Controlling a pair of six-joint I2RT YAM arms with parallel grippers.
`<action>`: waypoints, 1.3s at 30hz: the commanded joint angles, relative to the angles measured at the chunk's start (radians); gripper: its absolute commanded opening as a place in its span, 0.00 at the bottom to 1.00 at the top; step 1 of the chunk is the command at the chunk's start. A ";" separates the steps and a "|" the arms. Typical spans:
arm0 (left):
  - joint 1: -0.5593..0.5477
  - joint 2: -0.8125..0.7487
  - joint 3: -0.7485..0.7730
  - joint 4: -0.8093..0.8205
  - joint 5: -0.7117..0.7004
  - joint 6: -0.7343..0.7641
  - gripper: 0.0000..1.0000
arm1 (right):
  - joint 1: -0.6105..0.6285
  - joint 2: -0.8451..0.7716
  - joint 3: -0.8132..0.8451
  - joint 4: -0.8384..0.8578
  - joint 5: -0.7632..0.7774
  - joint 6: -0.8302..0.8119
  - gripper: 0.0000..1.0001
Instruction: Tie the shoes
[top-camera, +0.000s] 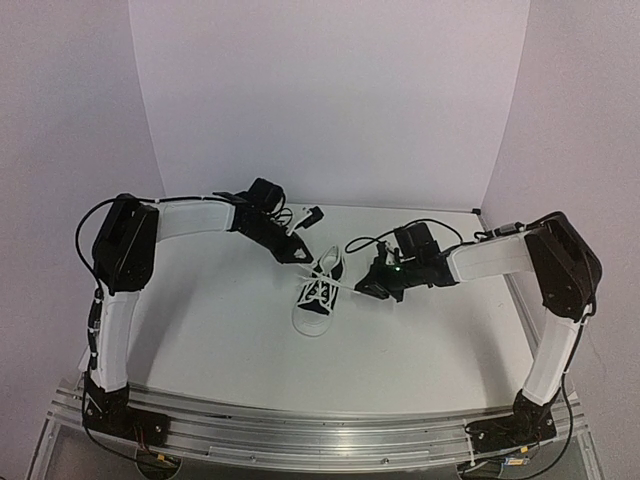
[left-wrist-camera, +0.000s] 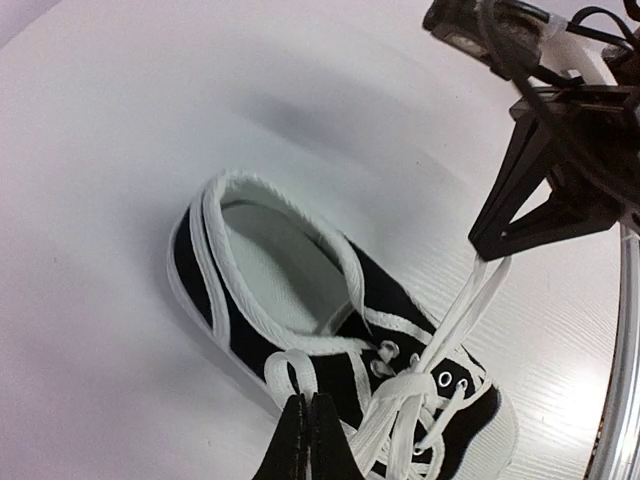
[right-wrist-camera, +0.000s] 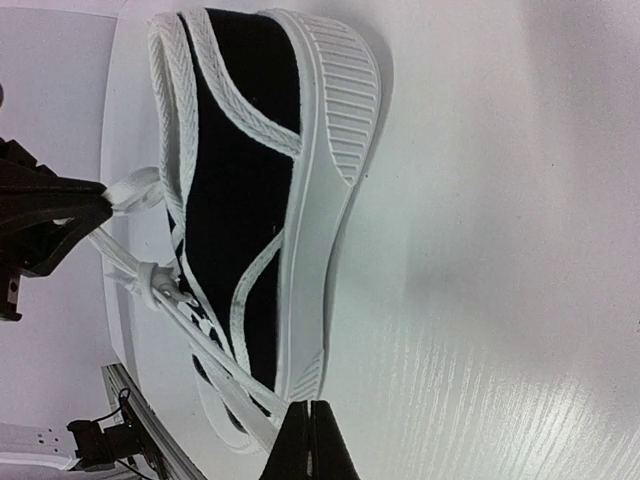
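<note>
The small black canvas shoe (top-camera: 318, 298) with white sole lies in the middle of the table, toe towards me. It also shows in the left wrist view (left-wrist-camera: 400, 292) and, on its side, in the right wrist view (right-wrist-camera: 235, 190). My left gripper (top-camera: 303, 253) is at its far left, shut (left-wrist-camera: 308, 408) on a white lace loop (left-wrist-camera: 290, 365). My right gripper (top-camera: 362, 288) is at its right, shut (right-wrist-camera: 311, 425) on lace strands (right-wrist-camera: 200, 335) stretched taut from the knot (right-wrist-camera: 155, 280). Each gripper also shows in the other's wrist view: the right gripper (left-wrist-camera: 487, 247) and the left gripper (right-wrist-camera: 98, 205).
White backdrop panels (top-camera: 330, 100) close the back and sides of the white table (top-camera: 220, 330). An aluminium rail (top-camera: 320, 430) with the arm bases runs along the near edge. Black cables (top-camera: 365, 243) trail behind the right wrist.
</note>
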 joint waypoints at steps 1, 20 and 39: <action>0.032 -0.040 -0.050 -0.016 0.083 -0.064 0.00 | -0.004 -0.018 -0.006 0.011 -0.010 -0.003 0.00; 0.119 0.089 -0.127 0.073 0.106 -0.110 0.00 | -0.010 0.066 -0.011 0.011 -0.041 -0.027 0.00; 0.038 0.070 -0.181 0.086 0.255 -0.234 0.13 | -0.012 0.122 0.101 0.011 -0.069 -0.043 0.48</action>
